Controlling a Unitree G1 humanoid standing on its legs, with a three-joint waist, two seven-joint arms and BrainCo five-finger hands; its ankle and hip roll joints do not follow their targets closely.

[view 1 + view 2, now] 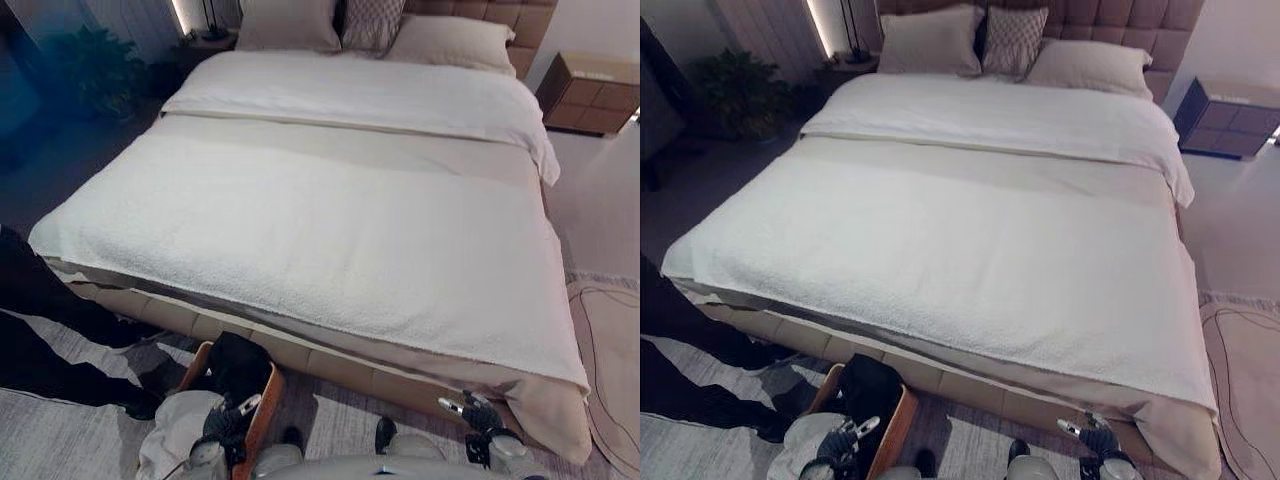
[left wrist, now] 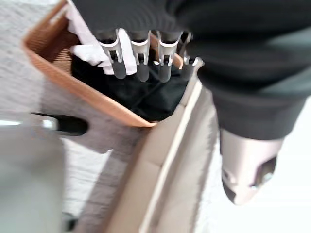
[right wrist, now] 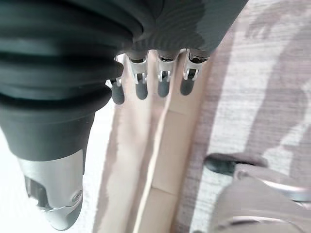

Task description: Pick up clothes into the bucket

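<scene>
Already clothes (image 2: pixel 146 92) sitting in bucket (image 2: pixel 63 80) by bed (image 1: pixel 330 220).
Left hand (image 2: pixel 141 53) hovering w/ fingers straight, empty, likely post-drop; right hand (image 3: pixel 150 77) hanging relaxed, empty.

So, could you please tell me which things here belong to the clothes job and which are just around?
Belong to the job:
bucket on the floor by the bed's foot
dark clothes and white clothes in it
left hand, open above it

Just around:
bed
pillows
nightstand
potted plant
person's dark legs
</scene>
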